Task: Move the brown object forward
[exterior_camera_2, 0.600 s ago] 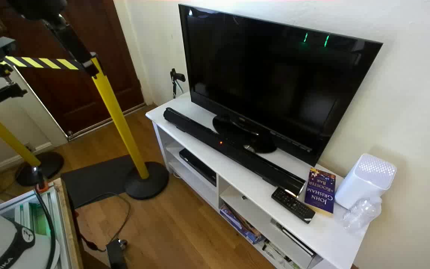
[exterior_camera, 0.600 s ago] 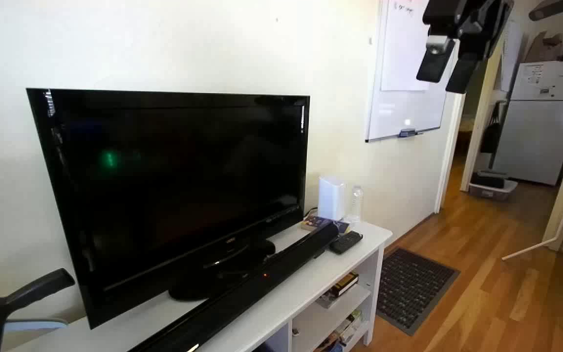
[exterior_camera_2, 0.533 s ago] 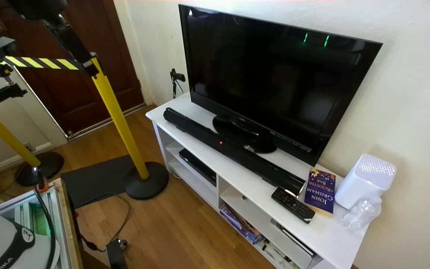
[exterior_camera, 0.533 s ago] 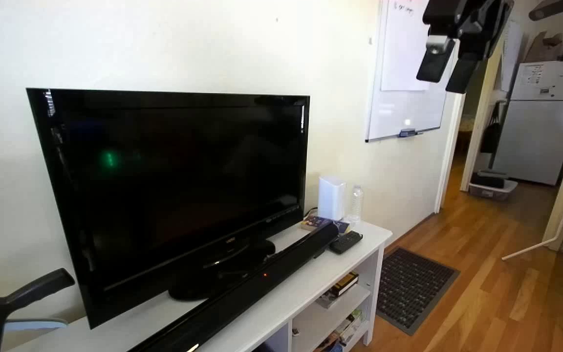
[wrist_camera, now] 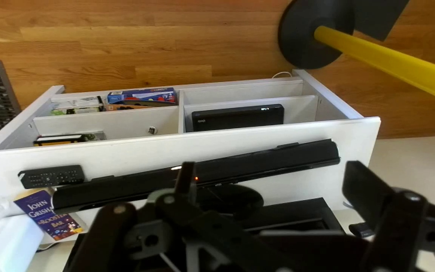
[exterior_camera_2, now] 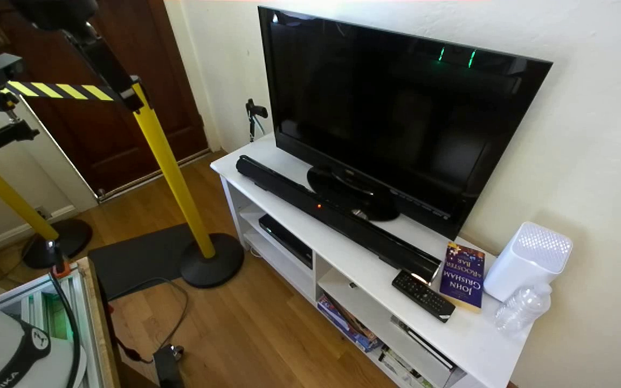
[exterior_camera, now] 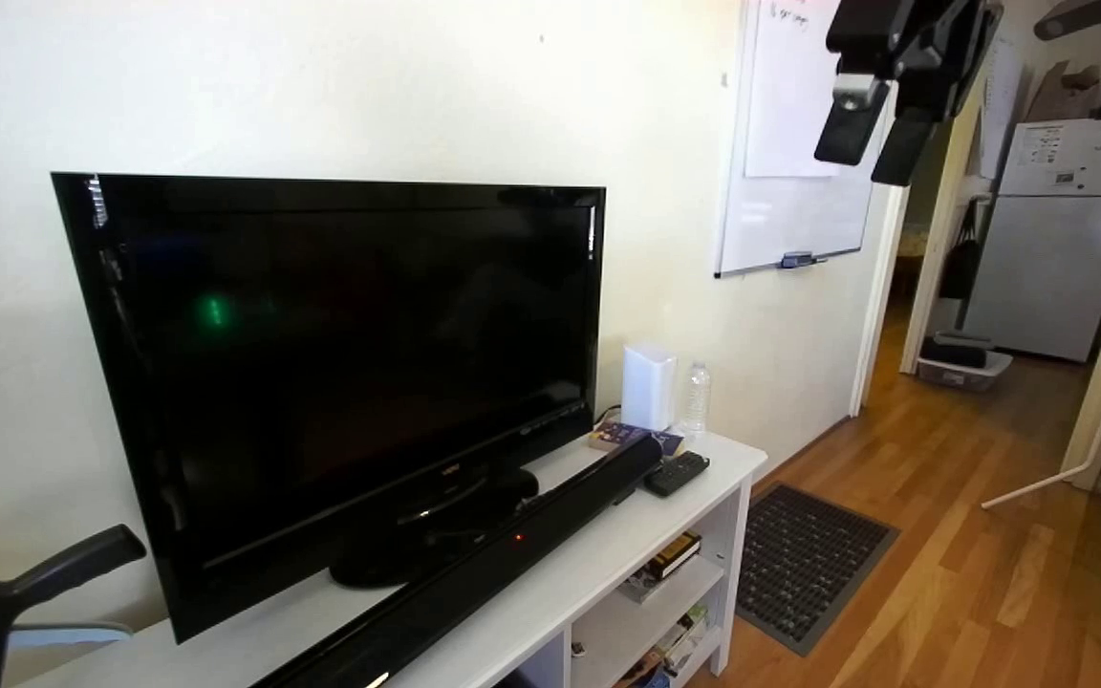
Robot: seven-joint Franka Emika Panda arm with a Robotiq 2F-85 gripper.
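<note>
I cannot make out any reddish-brown object in any view; it is hidden or out of view. My gripper (wrist_camera: 272, 177) is open in the wrist view, its two dark fingers wide apart with nothing between them. In an exterior view the gripper (exterior_camera: 864, 164) hangs in the air at the upper right, in front of the whiteboard. It also shows in an exterior view (exterior_camera_2: 131, 97) at the upper left, in front of the yellow post. It is high above the white TV stand (exterior_camera_2: 375, 285) and touches nothing.
A large black TV (exterior_camera_2: 397, 118) and a long black speaker bar (exterior_camera_2: 337, 218) stand on the TV stand. A remote (exterior_camera_2: 423, 295), a book (exterior_camera_2: 461, 275), a white device (exterior_camera_2: 529, 258) and a clear bottle (exterior_camera_2: 523, 308) are at one end. A flat black box (wrist_camera: 238, 117) and a tiny dark item (wrist_camera: 152, 130) lie on shelves.
The gripper's fingers have shifted very slightly downward in an exterior view. The things on the TV stand have not moved.
</note>
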